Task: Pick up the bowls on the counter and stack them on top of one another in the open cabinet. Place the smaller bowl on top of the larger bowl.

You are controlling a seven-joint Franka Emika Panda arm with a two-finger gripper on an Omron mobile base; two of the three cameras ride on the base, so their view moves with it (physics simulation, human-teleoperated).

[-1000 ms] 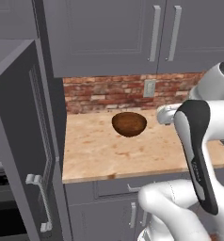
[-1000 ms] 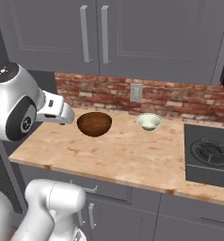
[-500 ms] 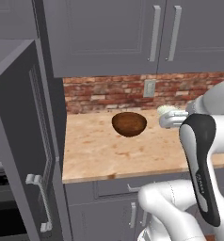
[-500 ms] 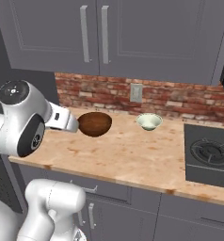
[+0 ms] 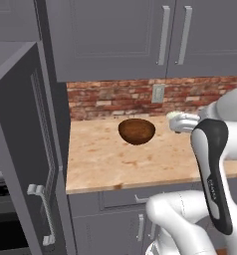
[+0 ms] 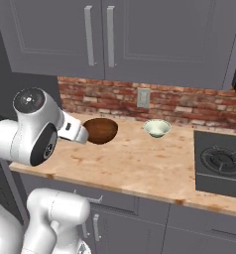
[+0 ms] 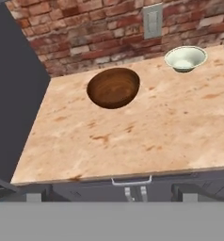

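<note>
The larger bowl (image 7: 114,87) (image 5: 136,130) (image 6: 104,130), glossy dark brown, stands upright on the tan counter (image 7: 132,136) near the brick wall. The smaller bowl (image 7: 186,57) (image 6: 157,127), pale greenish-white, sits to its right by the wall outlet; in the left base view my arm covers most of it (image 5: 172,115). My gripper (image 6: 83,135) hangs open above the counter's front part, short of the brown bowl, with nothing between its fingers. The open cabinet's long grey door (image 5: 36,149) stands swung out at the left.
A gas hob (image 6: 220,161) lies at the counter's right end. Closed grey twin-door cabinets (image 6: 97,34) hang over the counter. Drawer fronts with metal handles (image 7: 131,180) run below the counter edge. The cabinet's dark side wall (image 7: 15,94) borders the counter on the left.
My arm has folded lower and the hand has dropped a little toward the counter. Both bowls stand where they were. The jaws have stayed open.
</note>
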